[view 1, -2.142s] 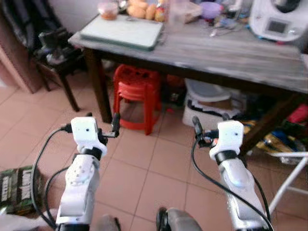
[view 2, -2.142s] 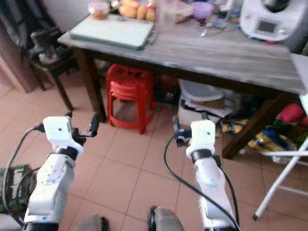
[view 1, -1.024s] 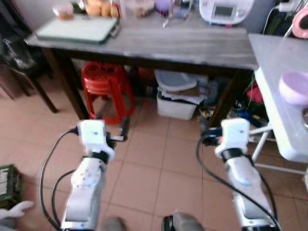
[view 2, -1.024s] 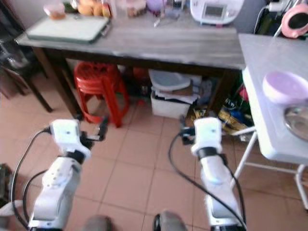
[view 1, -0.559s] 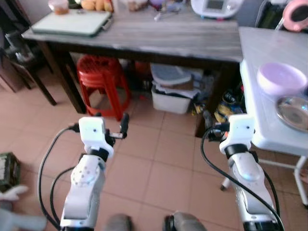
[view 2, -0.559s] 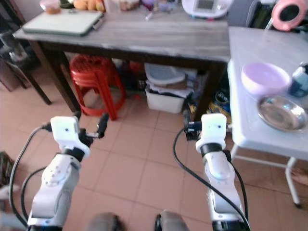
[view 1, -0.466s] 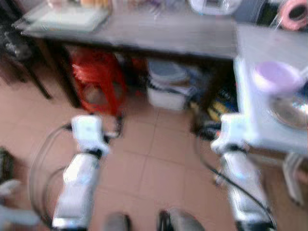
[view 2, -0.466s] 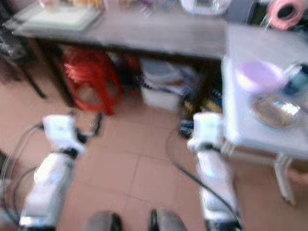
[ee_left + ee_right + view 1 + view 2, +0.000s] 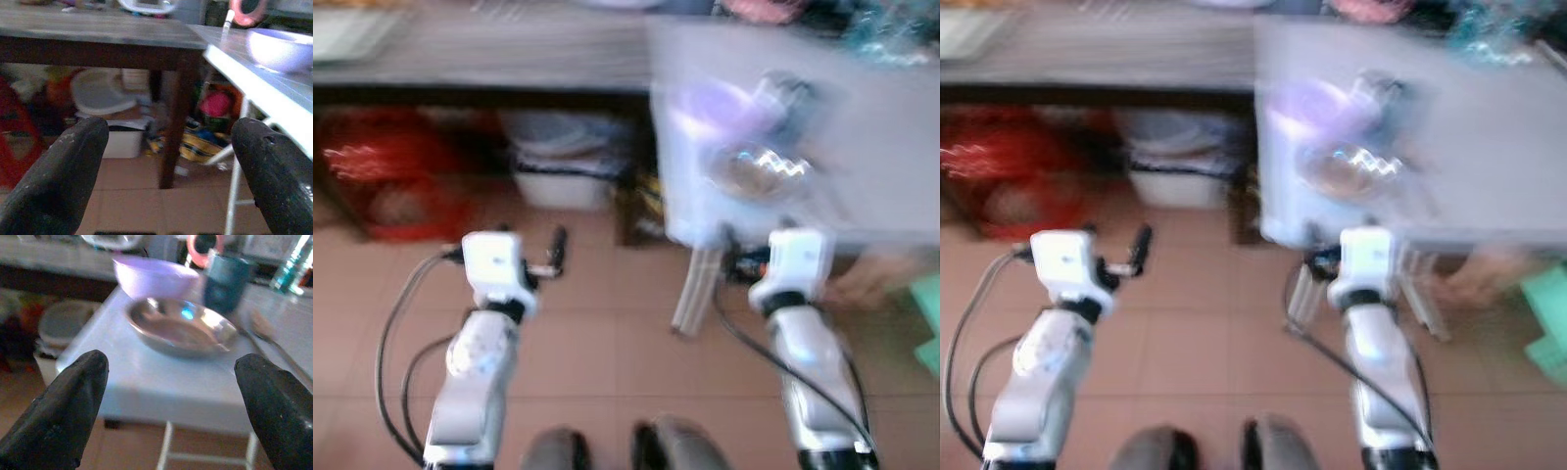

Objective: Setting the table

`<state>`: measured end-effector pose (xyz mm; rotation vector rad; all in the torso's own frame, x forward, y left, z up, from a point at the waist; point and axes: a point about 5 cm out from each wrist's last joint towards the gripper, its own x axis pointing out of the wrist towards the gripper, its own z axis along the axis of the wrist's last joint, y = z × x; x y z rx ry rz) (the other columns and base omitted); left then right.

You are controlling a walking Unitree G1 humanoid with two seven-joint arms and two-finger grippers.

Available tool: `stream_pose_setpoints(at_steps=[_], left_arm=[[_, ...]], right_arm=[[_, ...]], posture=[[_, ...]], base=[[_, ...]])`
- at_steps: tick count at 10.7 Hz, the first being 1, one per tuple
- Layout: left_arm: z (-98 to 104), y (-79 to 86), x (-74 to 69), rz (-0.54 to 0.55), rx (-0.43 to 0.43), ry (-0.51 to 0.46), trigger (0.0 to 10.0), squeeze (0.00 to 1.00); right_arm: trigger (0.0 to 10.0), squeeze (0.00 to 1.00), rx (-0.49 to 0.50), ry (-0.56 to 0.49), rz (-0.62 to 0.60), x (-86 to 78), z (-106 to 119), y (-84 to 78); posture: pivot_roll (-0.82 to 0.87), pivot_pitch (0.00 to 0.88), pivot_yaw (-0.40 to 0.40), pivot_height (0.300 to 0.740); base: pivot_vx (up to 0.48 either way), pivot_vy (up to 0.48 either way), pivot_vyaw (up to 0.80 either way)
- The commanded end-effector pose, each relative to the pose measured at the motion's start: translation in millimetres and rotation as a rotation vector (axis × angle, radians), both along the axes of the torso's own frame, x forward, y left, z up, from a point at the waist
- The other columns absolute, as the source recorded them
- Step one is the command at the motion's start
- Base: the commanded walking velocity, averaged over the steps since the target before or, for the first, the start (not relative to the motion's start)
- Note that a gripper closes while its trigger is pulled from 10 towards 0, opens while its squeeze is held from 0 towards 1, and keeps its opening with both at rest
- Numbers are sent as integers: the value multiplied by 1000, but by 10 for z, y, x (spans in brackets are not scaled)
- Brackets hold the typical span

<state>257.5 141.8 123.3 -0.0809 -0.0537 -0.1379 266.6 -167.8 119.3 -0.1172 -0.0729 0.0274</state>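
Black fingers spread wide on both arms, nothing held. Left gripper (image 9: 558,257) over the tiled floor (image 9: 607,333), aimed at the dark wooden table (image 9: 98,39) and the clutter under it. Right gripper (image 9: 729,257) just short of the white table (image 9: 161,382) edge. On that table, nearest first: steel plate (image 9: 182,332), spoon (image 9: 274,340) beside it, then lilac bowl (image 9: 151,276) and dark teal cup (image 9: 225,281) behind. Red stool (image 9: 386,176) under the wooden table, far left. Head views blurred.
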Motion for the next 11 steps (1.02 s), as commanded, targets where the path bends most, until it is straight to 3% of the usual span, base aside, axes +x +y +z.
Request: stream_pose_setpoints(at_steps=[1, 7, 11], left_arm=[[-12, 7, -18, 5, -1, 9, 10000, 0], [46, -59, -23, -32, -36, -19, 10000, 0], [56, -80, -50, -56, -49, -22, 10000, 0]], right_arm=[[10000, 0, -4, -28, -1, 20, 70, -4], [10000, 0, -17, -37, -11, -7, 79, -27], [10000, 0, -9, -32, -9, -40, 70, -23]], posture=[[-28, 156, 11, 740], [-34, 161, 7, 740], [-35, 165, 4, 740]], base=[[0, -285, 0], [0, 0, 0], [337, 0, 0]])
